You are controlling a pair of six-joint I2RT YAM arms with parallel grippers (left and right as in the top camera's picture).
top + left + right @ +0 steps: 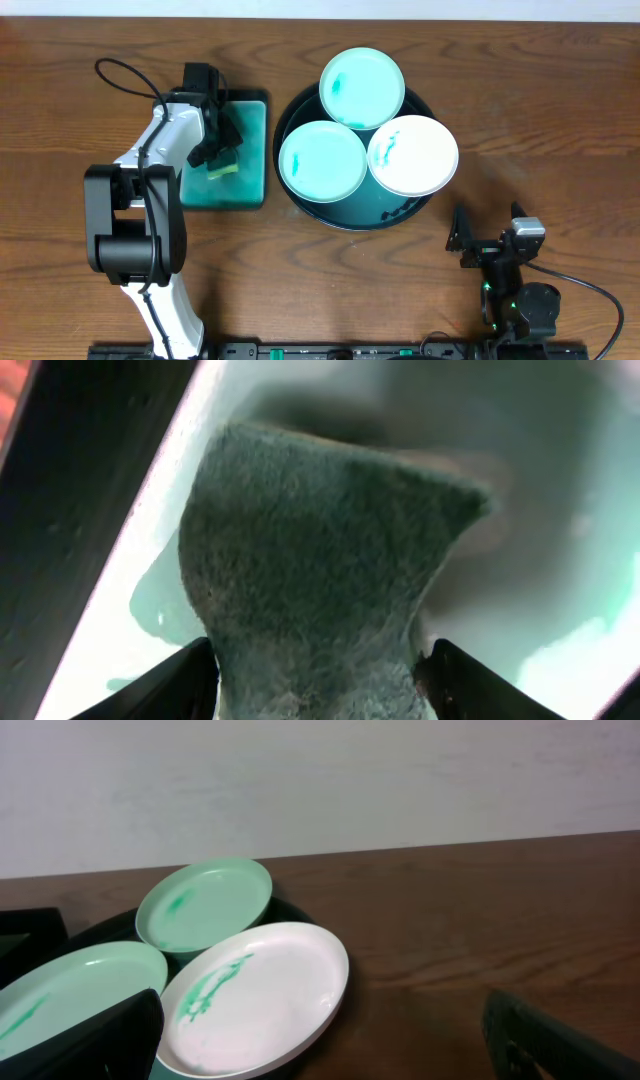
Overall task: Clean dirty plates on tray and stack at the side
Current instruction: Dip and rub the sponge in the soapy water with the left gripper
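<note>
**Overhead:** the left gripper [222, 152] hangs over a sponge [222, 169] on the small tray [252, 150]. Three smeared plates [322, 161] lie in the round tray [345, 224].

**Left wrist:** the fingers [180, 685] flank the sponge. Whether they pinch it cannot be told, and a shallow hold could drop it.

**Right wrist:** the right gripper [325, 1045] is spread and empty, facing the plates.
</note>
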